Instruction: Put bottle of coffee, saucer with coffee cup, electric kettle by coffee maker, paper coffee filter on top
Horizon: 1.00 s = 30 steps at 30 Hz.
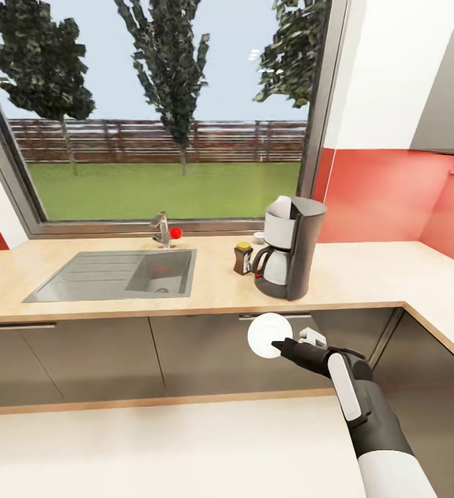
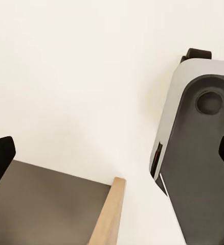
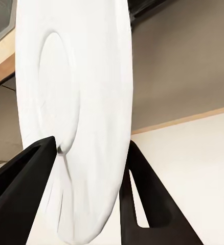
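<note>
Beige kitchen countertop (image 1: 351, 273) below a wide window, sink (image 1: 116, 274) at left. Coffee maker (image 1: 291, 247) right of sink, bottle of coffee (image 1: 243, 258) just beside it. Nearer, right gripper (image 1: 277, 344) clamped on the upright saucer (image 1: 268, 335). Left gripper's state: cannot tell.

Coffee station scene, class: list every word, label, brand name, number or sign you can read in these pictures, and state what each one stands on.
None can be read.
Bottle of coffee: a dark label band, too small and blurred for any letters.
Coffee maker: no lettering visible, only a red switch.
Saucer held in the right tool: plain white, no marks.
</note>
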Available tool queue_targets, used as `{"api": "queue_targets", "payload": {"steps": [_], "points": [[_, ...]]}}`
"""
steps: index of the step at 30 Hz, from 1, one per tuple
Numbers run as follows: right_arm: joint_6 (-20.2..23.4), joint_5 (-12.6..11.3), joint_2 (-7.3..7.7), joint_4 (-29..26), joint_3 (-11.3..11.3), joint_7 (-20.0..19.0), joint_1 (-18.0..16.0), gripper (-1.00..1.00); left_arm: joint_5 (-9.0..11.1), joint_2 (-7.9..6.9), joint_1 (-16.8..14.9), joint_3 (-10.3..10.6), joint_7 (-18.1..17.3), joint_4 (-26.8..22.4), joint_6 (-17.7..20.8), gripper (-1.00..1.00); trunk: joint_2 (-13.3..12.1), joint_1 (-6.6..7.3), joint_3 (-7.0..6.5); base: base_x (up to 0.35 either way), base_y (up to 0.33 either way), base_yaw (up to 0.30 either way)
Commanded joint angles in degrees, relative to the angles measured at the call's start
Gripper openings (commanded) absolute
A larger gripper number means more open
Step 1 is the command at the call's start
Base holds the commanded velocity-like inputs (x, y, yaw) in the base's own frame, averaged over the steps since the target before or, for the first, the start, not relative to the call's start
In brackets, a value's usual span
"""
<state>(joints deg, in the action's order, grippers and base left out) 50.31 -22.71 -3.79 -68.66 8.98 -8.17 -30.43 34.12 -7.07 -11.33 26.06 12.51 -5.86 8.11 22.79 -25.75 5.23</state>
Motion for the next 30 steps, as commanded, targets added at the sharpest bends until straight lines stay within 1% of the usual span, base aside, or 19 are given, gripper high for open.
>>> {"api": "queue_targets", "payload": {"steps": [1, 6, 12, 20, 22, 24, 25, 26, 27, 28, 29, 30], "points": [[0.3, 0.5, -0.08, -0.1, 0.2, -0.5, -0.1, -1.00, 0.4, -0.05, 0.0, 0.5, 0.3, -0.2, 0.4, 1.00, 0.1, -0.04, 0.13, 0.000, 0.127, 0.000], [0.3, 0.5, -0.08, -0.1, 0.2, -0.5, -0.1, -1.00, 0.4, -0.05, 0.0, 0.5, 0.3, -0.2, 0.3, 1.00, 0.1, -0.04, 0.13, 0.011, 0.188, 0.000], [0.2, 0.5, -0.06, -0.1, 0.2, -0.5, -0.1, -1.00, 0.4, -0.05, 0.0, 0.6, 0.4, -0.2, 0.3, 1.00, 0.1, -0.04, 0.13, 0.092, 0.222, 0.000], [0.2, 0.5, 0.01, 0.0, 0.4, -0.6, -0.1, -1.00, 0.4, -0.11, -0.1, 0.8, 0.3, -0.3, 0.3, 1.00, 0.1, -0.04, 0.13, 0.020, 0.034, 0.000], [0.3, 0.5, -0.12, 0.1, 0.3, -0.4, -0.1, -1.00, 0.3, -0.33, -0.1, 0.9, 0.3, -0.3, 0.3, 1.00, 0.1, -0.04, 0.13, 0.001, 0.001, 0.000], [0.4, 0.4, -0.42, 0.1, 0.3, -0.2, -0.5, -1.00, 0.3, -0.39, -0.1, 1.0, 0.3, -0.3, 0.3, 1.00, 0.1, -0.04, 0.13, 0.000, 0.000, 0.000], [0.4, 0.2, -0.95, 0.2, 0.3, 0.2, -1.0, -1.00, 0.3, -0.40, -0.1, 1.1, 0.3, -0.3, 0.3, 1.00, 0.1, -0.04, 0.13, 0.000, 0.000, 0.000], [0.4, -0.1, -1.80, 0.4, 0.3, 1.1, -1.9, -1.00, 0.3, -0.40, -0.1, 1.1, 0.3, -0.3, 0.3, 1.00, 0.1, -0.04, 0.13, 0.000, 0.000, 0.000], [0.4, -0.8, -3.42, 0.4, 0.4, 4.2, -3.8, -1.00, 0.3, -0.40, -0.1, 1.1, 0.3, -0.3, 0.3, 1.00, 0.1, -0.04, 0.13, 0.000, 0.000, 0.000], [0.4, -2.0, -5.08, 0.5, 0.5, 9.6, -5.8, -1.00, 0.3, -0.40, -0.1, 1.2, 0.3, -0.3, 0.3, 1.00, 0.1, -0.04, 0.13, 0.000, 0.000, 0.000], [-2.2, -13.5, -6.21, 0.5, 0.5, 25.8, -8.5, -1.00, 0.3, -0.40, -0.1, 1.1, 0.3, -0.3, 0.3, 1.00, 0.1, -0.04, 0.13, 0.000, 0.000, 0.000], [-4.4, -17.6, -6.21, 0.6, 0.4, 29.5, -8.7, -1.00, 0.3, -0.40, -0.1, 1.1, 0.3, -0.3, 0.3, 1.00, 0.1, -0.04, 0.13, 0.000, 0.000, 0.000]]}}
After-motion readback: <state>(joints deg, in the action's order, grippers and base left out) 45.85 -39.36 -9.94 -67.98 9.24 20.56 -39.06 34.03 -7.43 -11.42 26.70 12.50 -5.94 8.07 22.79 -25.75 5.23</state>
